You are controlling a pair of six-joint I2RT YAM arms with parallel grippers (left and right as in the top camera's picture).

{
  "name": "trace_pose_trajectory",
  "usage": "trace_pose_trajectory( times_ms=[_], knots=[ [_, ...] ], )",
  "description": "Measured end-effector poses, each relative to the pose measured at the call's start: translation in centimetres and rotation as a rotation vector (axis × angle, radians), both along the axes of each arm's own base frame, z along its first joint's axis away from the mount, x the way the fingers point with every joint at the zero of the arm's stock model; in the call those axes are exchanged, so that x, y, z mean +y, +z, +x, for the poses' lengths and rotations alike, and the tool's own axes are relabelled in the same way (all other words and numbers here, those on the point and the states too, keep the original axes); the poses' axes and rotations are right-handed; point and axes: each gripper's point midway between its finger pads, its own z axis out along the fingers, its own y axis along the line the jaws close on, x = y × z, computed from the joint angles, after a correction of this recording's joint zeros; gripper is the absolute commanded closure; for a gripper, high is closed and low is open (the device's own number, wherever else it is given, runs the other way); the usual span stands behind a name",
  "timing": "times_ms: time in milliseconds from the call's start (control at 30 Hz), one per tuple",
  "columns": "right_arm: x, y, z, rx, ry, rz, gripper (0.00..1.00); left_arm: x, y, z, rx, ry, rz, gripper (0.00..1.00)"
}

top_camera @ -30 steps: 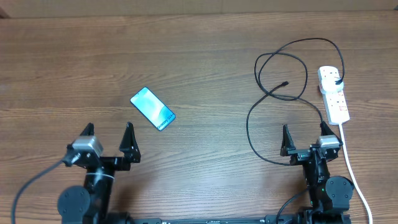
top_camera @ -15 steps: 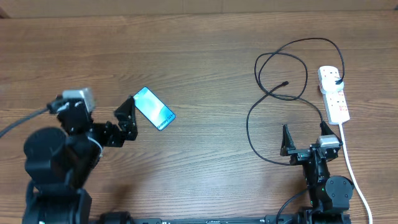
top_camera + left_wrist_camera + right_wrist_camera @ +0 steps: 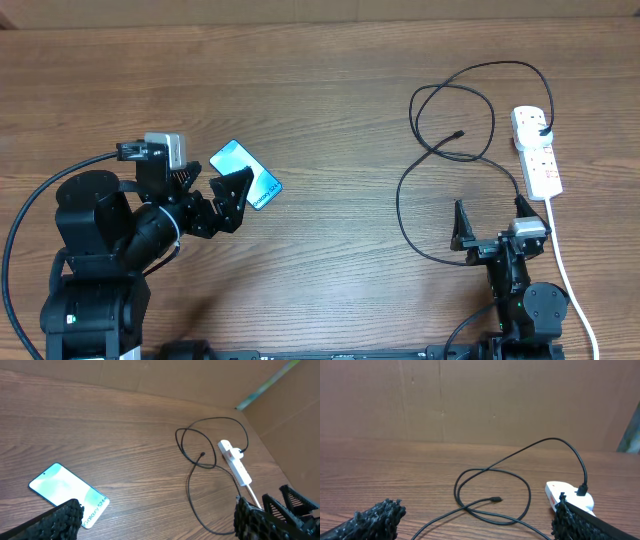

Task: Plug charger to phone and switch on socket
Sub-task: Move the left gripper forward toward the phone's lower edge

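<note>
Left gripper (image 3: 212, 192) hovers over the bench (image 3: 330, 90), jaws wide apart and empty, with the phone (image 3: 245, 172) face-up just ahead of it. Ahead of the right gripper (image 3: 492, 222), likewise wide apart and empty, the charger (image 3: 420, 150) lies looped, plugged into the socket (image 3: 536, 152).

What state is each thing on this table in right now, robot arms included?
phone, flat on the table, screen up, nothing plugged in.
charger, plug seated in the socket, small connector lying loose.
socket, charger plugged in; switch position too small to tell.
left end effector, open, empty, beside the phone.
right end effector, open, empty.
</note>
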Motion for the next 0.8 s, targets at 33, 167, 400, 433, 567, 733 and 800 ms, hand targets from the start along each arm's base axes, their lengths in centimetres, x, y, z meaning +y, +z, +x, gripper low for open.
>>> trace_pose_trajectory(
  times_ms=[33, 167, 400, 433, 567, 733, 800],
  knots=[
    [0.0, 0.0, 0.0, 0.0, 0.0, 0.0, 0.0, 0.0, 0.0, 0.0, 0.0, -0.001, -0.001, 0.0],
    [0.0, 0.0, 0.0, 0.0, 0.0, 0.0, 0.0, 0.0, 0.0, 0.0, 0.016, 0.013, -0.027, 0.0],
    [0.0, 0.0, 0.0, 0.0, 0.0, 0.0, 0.0, 0.6, -0.6, 0.6, 0.123, 0.097, -0.083, 0.0],
    [0.0, 0.0, 0.0, 0.0, 0.0, 0.0, 0.0, 0.9, -0.8, 0.8, 0.152, 0.114, -0.079, 0.0],
    [0.0, 0.0, 0.0, 0.0, 0.0, 0.0, 0.0, 2.2, -1.1, 1.2, 0.275, 0.194, -0.043, 0.0],
    [0.0, 0.0, 0.0, 0.0, 0.001, 0.0, 0.0, 3.5, -0.3, 2.2, 0.34, 0.268, 0.015, 0.0],
    [0.0, 0.0, 0.0, 0.0, 0.0, 0.0, 0.0, 3.7, 0.1, 2.6, 0.357, 0.3, 0.039, 0.0]
  ],
)
